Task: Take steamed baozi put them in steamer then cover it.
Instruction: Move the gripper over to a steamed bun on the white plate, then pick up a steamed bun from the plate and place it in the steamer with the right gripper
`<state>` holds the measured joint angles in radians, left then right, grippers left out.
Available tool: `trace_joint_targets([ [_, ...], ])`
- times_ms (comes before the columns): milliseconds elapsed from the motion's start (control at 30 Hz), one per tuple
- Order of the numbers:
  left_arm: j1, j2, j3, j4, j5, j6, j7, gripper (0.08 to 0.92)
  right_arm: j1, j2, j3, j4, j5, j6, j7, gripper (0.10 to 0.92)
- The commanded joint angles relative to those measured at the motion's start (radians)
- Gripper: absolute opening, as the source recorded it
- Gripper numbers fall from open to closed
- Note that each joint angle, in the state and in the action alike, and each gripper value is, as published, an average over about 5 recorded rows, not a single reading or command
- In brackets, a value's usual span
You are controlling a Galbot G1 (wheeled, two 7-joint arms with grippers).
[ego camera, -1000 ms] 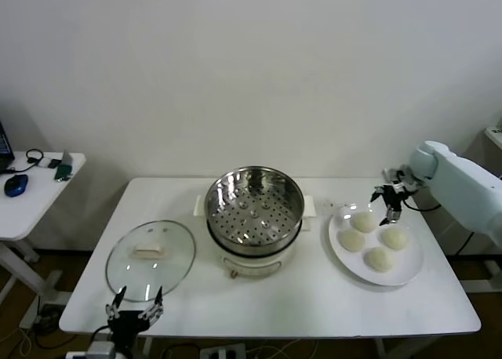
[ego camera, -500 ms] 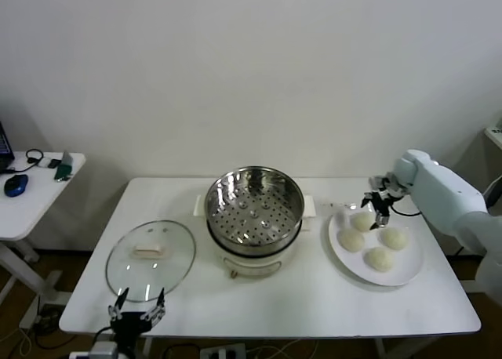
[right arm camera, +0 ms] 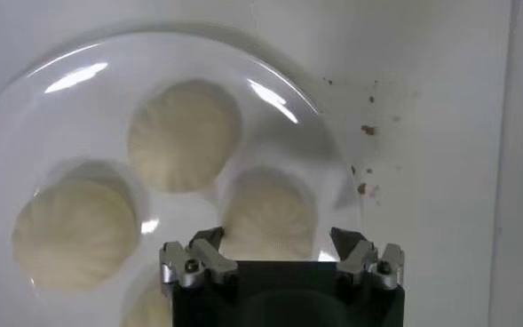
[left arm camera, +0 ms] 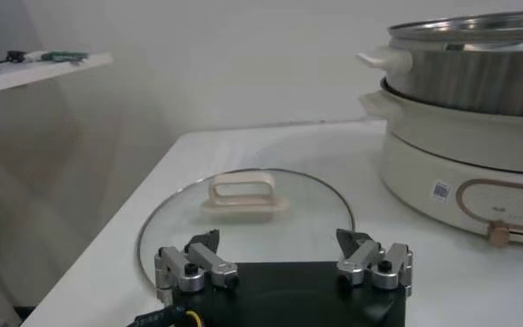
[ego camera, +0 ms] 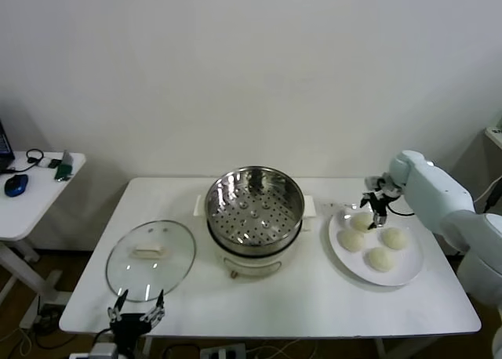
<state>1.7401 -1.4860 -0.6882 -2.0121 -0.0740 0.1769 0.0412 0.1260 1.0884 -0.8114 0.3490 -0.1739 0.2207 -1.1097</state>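
Observation:
Four cream-white baozi lie on a white plate (ego camera: 408,269) at the table's right; the far-left one (ego camera: 361,222) sits under my right gripper (ego camera: 375,204), which is open and hovers just above it. In the right wrist view that baozi (right arm camera: 268,213) lies between the open fingers of the gripper (right arm camera: 277,240), with others (right arm camera: 183,133) (right arm camera: 75,233) beyond. The shiny steamer (ego camera: 253,206) stands empty on its cream pot base at the table's middle. The glass cover (ego camera: 150,256) lies flat at the front left. My left gripper (ego camera: 136,308) is open and parked at the front edge, just short of the cover (left arm camera: 243,213).
A side table (ego camera: 31,194) with a mouse and cables stands to the left. The pot base (left arm camera: 461,164) rises to one side of the cover in the left wrist view. Small crumbs (right arm camera: 368,131) dot the table beside the plate.
My right gripper has moved left and slightly down, from the plate's far right edge to over the far-left baozi. The left arm has stayed parked.

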Motion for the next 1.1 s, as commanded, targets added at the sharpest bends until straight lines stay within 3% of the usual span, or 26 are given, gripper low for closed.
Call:
trace_joint_targets([
  [33,-0.001,0.000,0.001,-0.002,0.000,0.002,0.000,0.823,-0.003,0.012,0.011,-0.017,-0.014,0.005,-0.003,0.692],
  [400,-0.003,-0.004,0.002,-0.001,0.002,0.007,-0.002,0.823,0.069,-0.032,-0.126,0.074,0.057,0.006,-0.023,0.625],
  [800,-0.002,-0.011,0.008,-0.007,0.010,0.012,-0.005,0.823,0.652,-0.147,-0.588,0.623,0.374,0.057,-0.070,0.611],
  [1100,-0.003,-0.008,0.013,-0.001,0.020,0.013,-0.006,0.823,0.876,-0.035,-0.668,0.953,0.406,0.175,-0.038,0.593],
])
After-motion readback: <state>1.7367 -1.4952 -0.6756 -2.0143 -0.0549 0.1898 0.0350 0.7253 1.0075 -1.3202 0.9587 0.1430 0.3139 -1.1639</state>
